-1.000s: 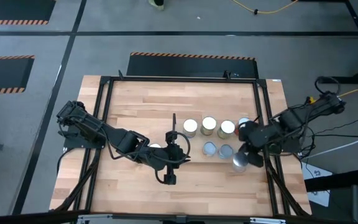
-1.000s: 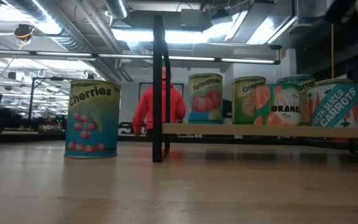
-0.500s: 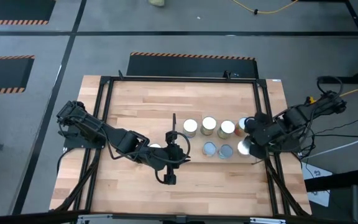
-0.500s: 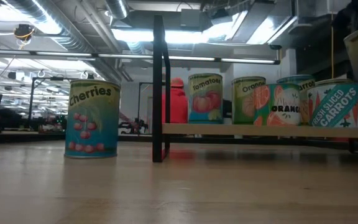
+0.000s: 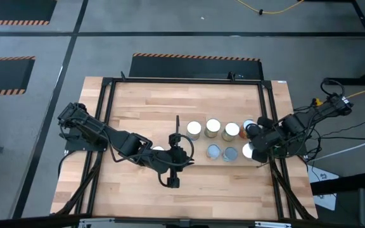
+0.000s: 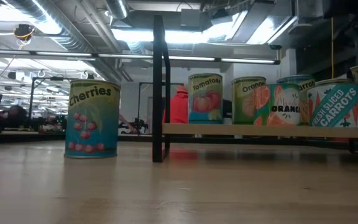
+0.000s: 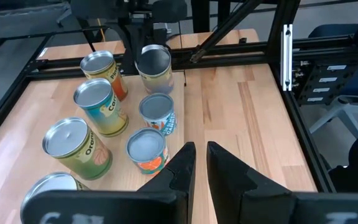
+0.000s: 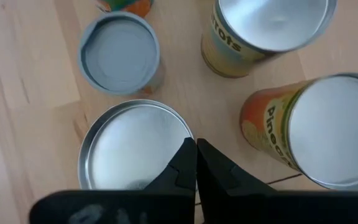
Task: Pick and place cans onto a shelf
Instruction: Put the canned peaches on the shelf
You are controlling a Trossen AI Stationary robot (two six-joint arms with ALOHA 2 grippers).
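The right end effector is hovering over the right end of the shelf, a flat pale-wood board with a thin dark upright panel at its other end. Its two dark fingers are lying pressed almost together, gripping nothing. Directly beneath them a can with a plain silver lid is standing upright, round and smooth with a raised rim. Just beyond the fingertips a smaller can with a dull grey-blue lid is sitting, and to one side a carrots can and a can with orange sides are showing shiny flat tops.

The left end effector is held high over the wood-grain tabletop, well away from the shelf, its fingers narrowed to a slim gap and holding nothing. Ahead of it seven cylinders are clustered in the left wrist view: a tall tin with an orange label, a teal-and-yellow one, a yellow-green one, two short tins with pale lids, a silver one under the far arm, and one at the picture's corner.

Level with the tabletop, a cherries can is standing alone beside the dark panel, apart from the shelf.
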